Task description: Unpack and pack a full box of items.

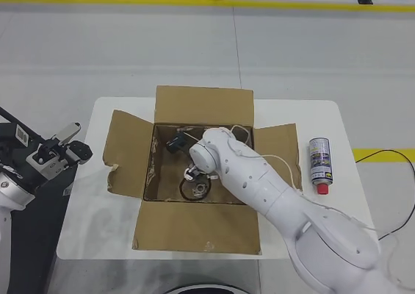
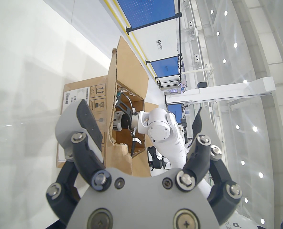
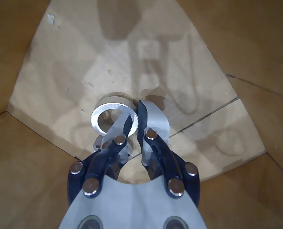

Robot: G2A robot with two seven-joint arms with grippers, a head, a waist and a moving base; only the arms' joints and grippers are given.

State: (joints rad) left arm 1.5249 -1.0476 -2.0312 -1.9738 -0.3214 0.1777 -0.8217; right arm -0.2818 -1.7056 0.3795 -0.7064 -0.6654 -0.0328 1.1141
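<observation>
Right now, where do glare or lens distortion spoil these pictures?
Left wrist view: ceiling lamps glare and straight lines bow near the edges. Right wrist view: the metal ring gleams, the walls of the box are dim. Top view: even light, no strong glare.

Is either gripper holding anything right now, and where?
The right gripper is shut on the metal ring, pinching its wall: one finger inside the bore, one outside. The left gripper is open and empty.
</observation>
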